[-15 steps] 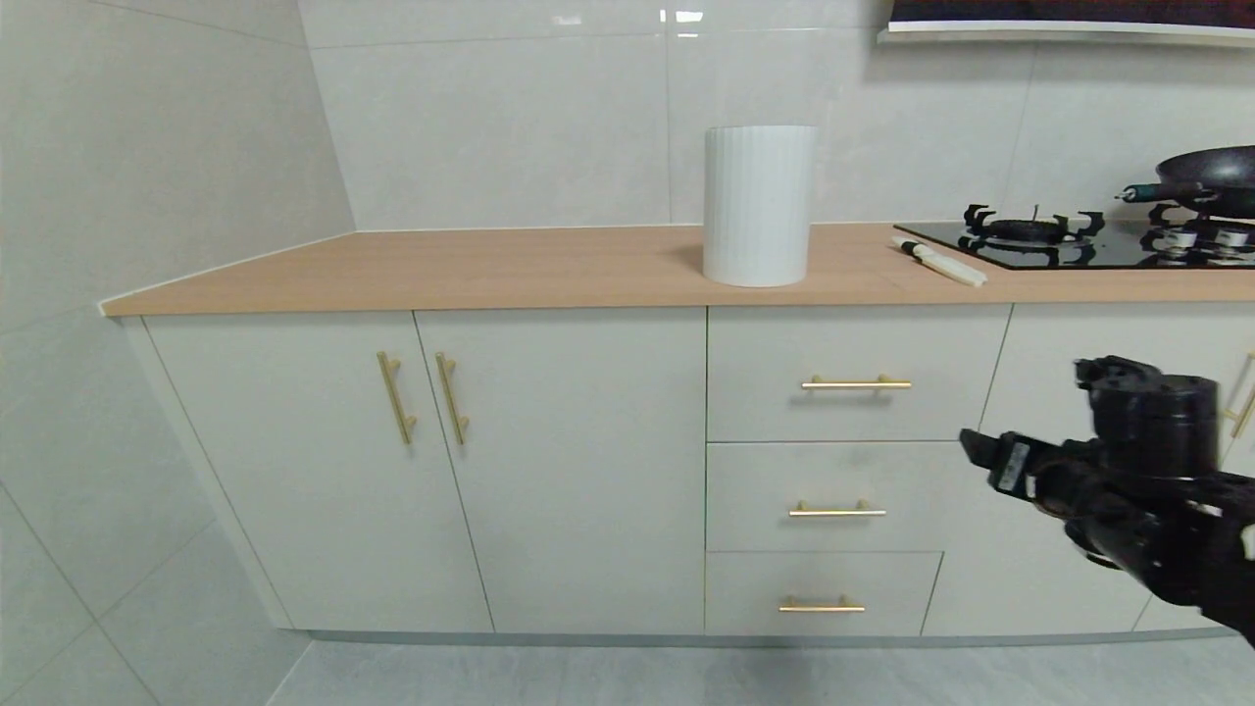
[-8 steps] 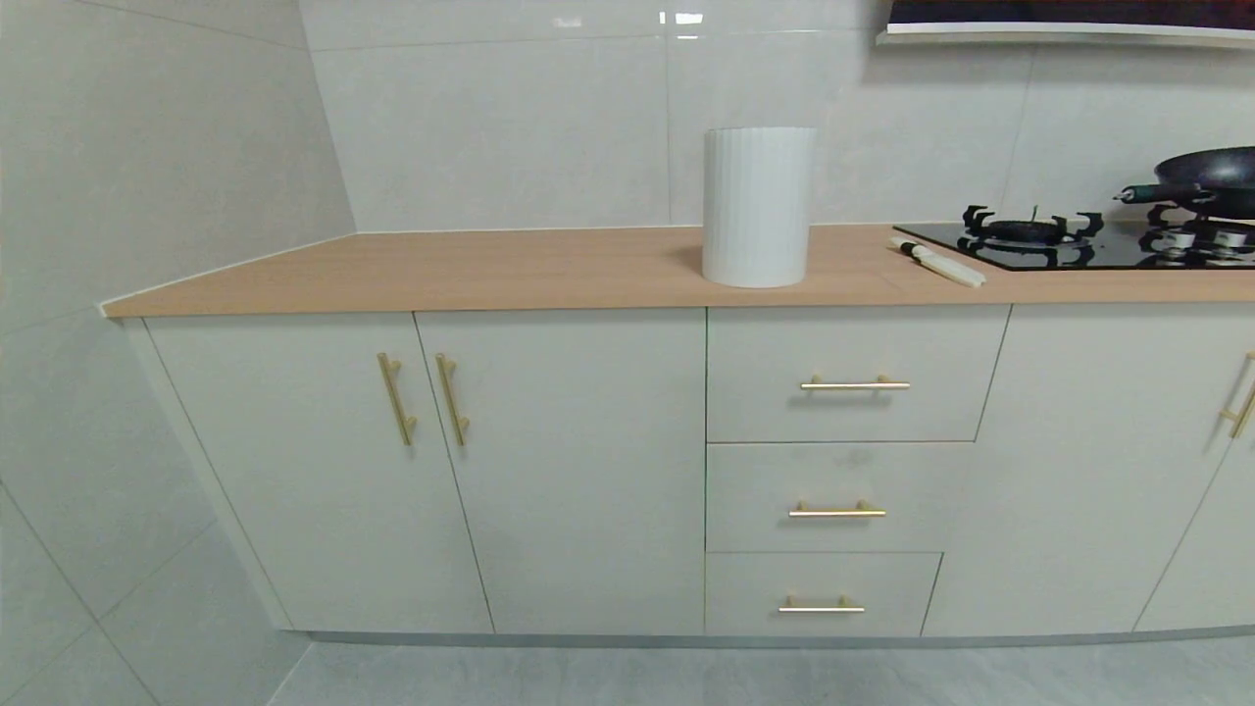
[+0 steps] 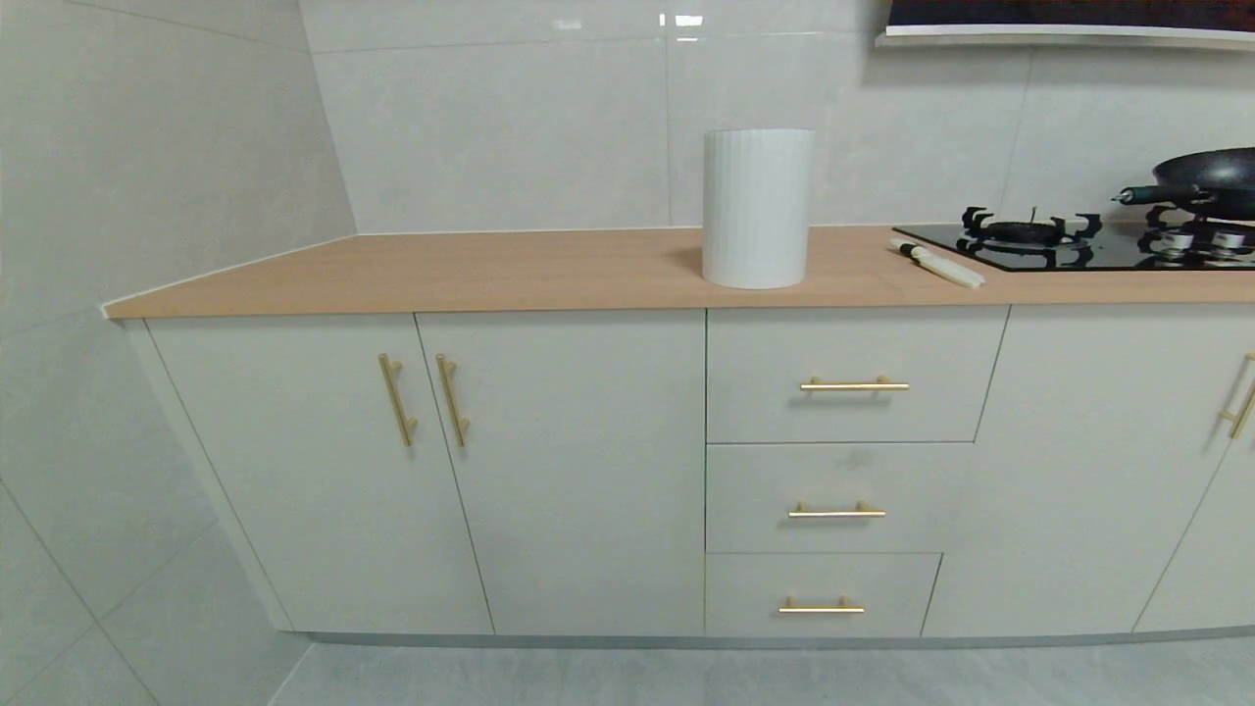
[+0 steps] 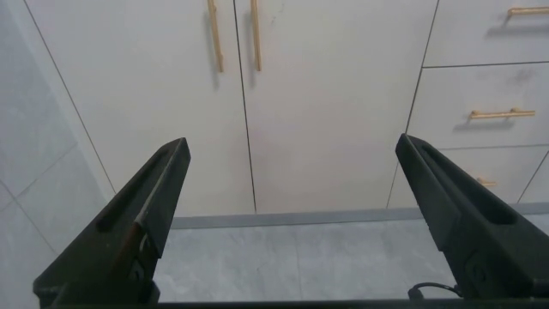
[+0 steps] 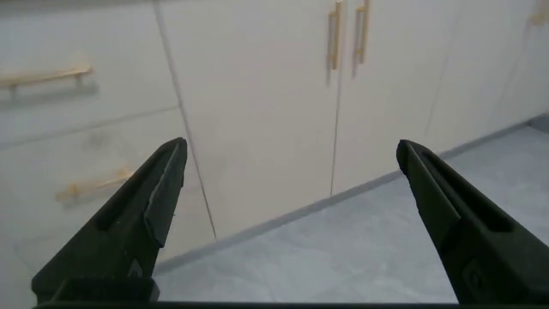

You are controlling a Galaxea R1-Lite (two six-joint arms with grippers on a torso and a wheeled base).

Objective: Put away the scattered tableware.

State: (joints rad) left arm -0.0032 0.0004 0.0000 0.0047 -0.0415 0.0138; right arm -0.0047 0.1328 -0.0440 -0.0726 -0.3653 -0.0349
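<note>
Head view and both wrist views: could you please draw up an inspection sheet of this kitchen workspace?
Surface: wooden countertop, level, above shut cabinets.
Job's things: a pale utensil with a dark end lies flat beside the hob; a white ribbed container stands upright to its left, apart from it.
Clutter: a dark pan on the hob's right burner.
Grippers: left gripper and right gripper both open, empty, low before the cabinet fronts.
Cables: a short black one by the left gripper's right finger.
Surroundings: tiled wall, tiled floor, drawers with gold handles.
</note>
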